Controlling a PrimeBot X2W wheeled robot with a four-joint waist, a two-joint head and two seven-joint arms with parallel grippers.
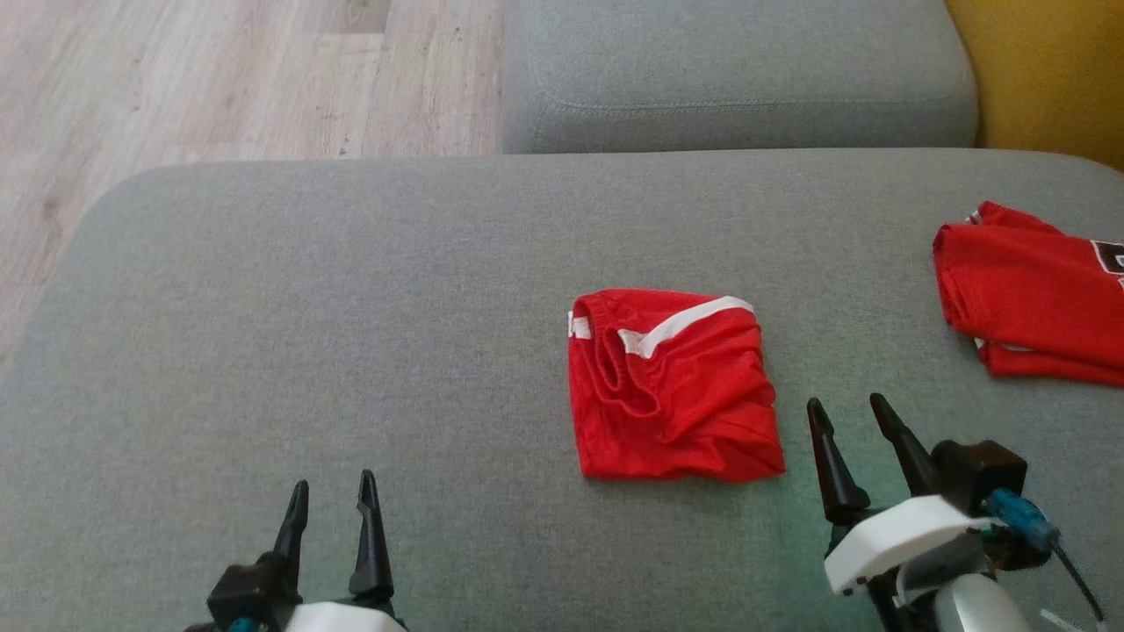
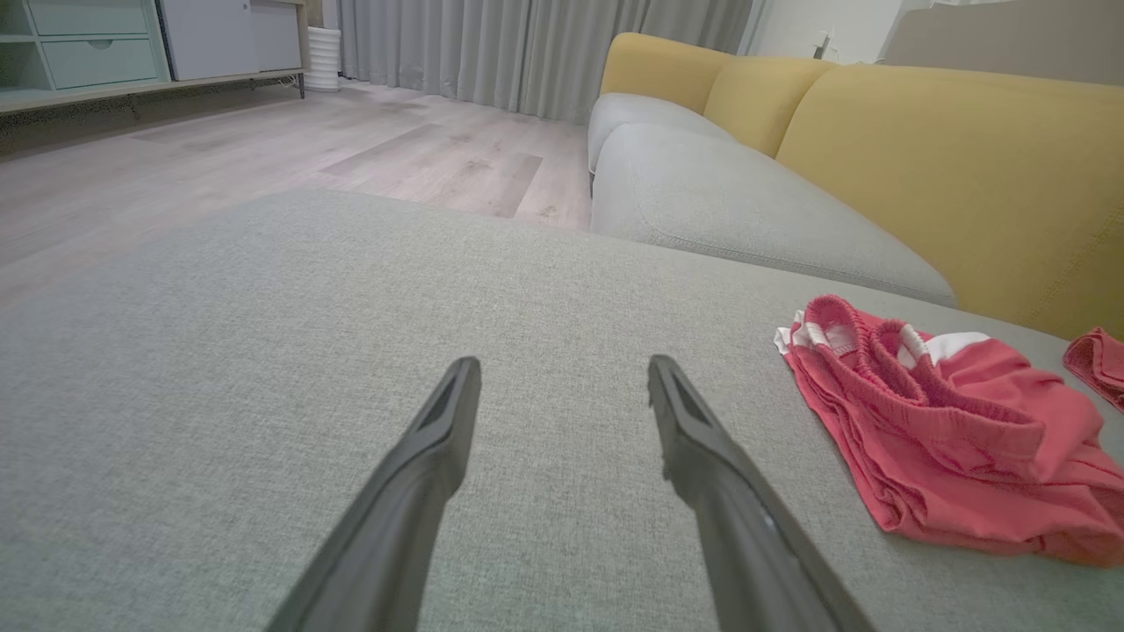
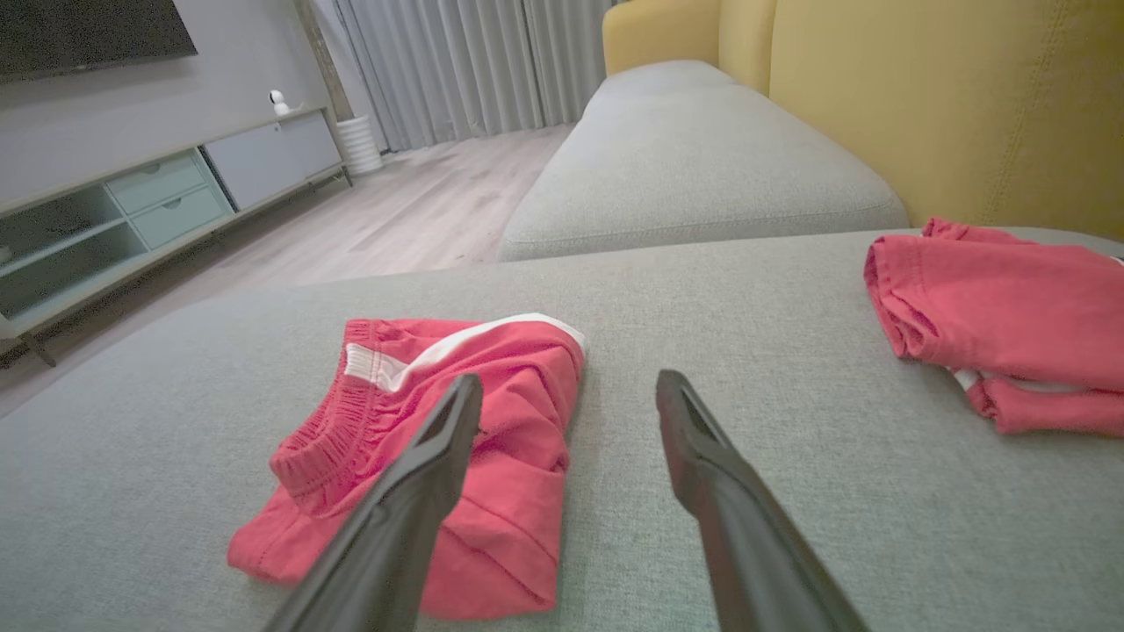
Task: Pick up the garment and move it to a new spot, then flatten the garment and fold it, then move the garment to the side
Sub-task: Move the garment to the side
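Two grippers are hovering low, the left gripper (image 1: 334, 478) and right gripper (image 1: 846, 399), both with fingers spread wide and holding nothing. The red garment (image 1: 672, 386) is lying folded mid-cushion on the grey sofa seat (image 1: 351, 307). The right gripper is sitting just off its near corner, likely lining up the sideways move toward the other red garment (image 1: 1027, 294). The waistband is facing left, and the bundle is looking nearly square, its slightly longer side running away from the robot.

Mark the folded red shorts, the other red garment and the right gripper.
folded red shorts (image 1: 676, 412), head view, middle of fabric.
other red garment (image 1: 1027, 294), head view, red front.
right gripper (image 1: 846, 400), head view, between fingertips.
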